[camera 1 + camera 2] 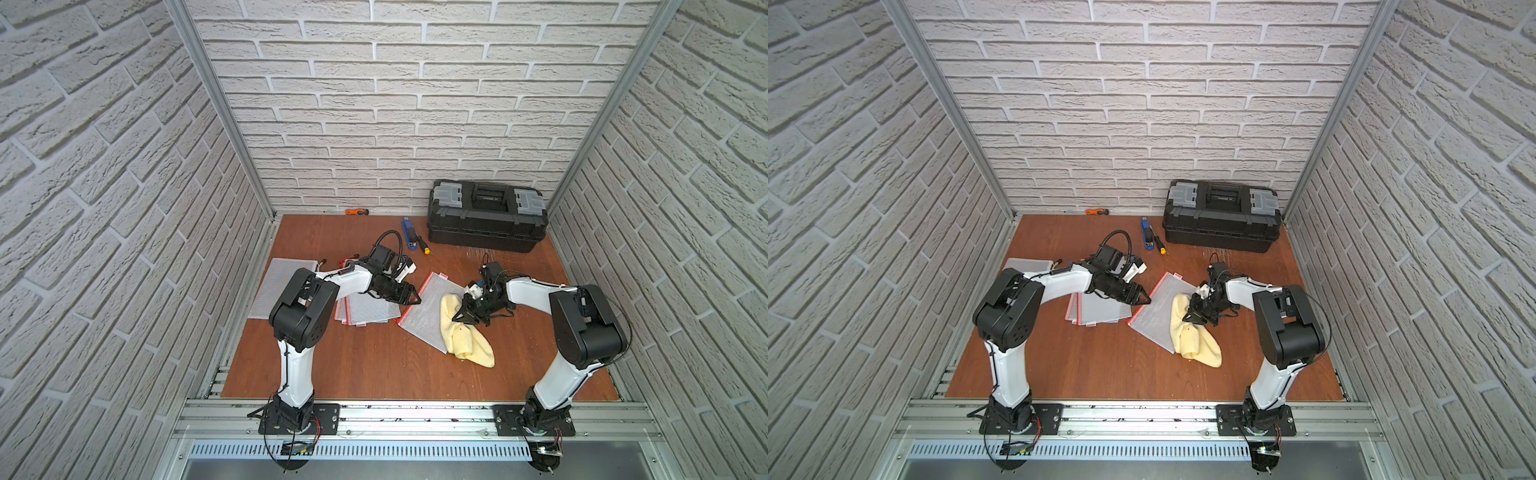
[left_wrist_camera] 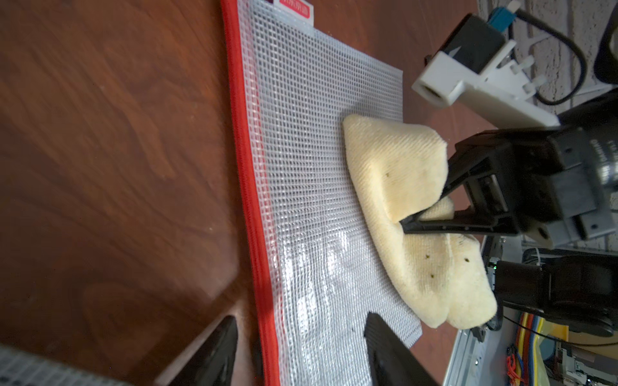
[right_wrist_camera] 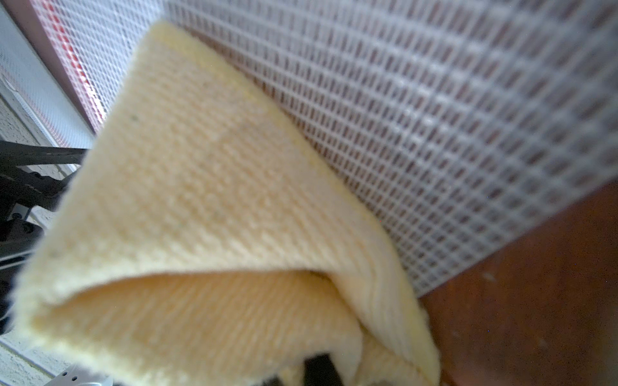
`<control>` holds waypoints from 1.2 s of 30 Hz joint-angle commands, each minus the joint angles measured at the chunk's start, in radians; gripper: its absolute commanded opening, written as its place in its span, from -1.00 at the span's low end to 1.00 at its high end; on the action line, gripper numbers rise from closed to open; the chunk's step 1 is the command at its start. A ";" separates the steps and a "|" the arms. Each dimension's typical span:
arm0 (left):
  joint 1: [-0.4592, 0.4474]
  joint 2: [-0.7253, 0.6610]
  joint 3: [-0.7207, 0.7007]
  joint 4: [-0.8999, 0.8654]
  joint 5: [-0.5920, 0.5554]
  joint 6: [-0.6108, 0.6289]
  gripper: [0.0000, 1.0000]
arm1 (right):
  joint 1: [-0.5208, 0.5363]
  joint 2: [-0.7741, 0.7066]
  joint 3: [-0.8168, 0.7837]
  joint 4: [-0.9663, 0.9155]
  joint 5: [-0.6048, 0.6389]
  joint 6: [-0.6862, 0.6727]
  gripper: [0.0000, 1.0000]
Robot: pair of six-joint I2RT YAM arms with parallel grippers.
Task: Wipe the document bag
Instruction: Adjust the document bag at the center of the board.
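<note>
Centrally on the desk (image 1: 374, 374) lies the bag (image 1: 422, 309), a clear mesh pouch with a red zip edge, flat and askew. A yellow cloth (image 1: 461, 332) is draped over the bag's right side and spills off it onto the desk toward the front. The right claw (image 1: 457, 318) is clamped on a fold of the cloth, above the bag; in the left wrist view its fingertips (image 2: 406, 225) meet on the fabric. The left claw (image 2: 301, 315) is apart, one finger on each side of the zip edge at the bag's left corner; whether it touches the bag I cannot tell. Just left of the bag, under the left arm, sits a stack (image 1: 365, 313) of similar bags. A black toolbox (image 1: 486, 220) stands in the back right corner.
</note>
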 commanded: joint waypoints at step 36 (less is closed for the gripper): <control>-0.061 -0.103 0.003 -0.094 -0.218 0.017 -1.00 | 0.007 -0.186 0.065 -0.109 0.049 0.013 -0.96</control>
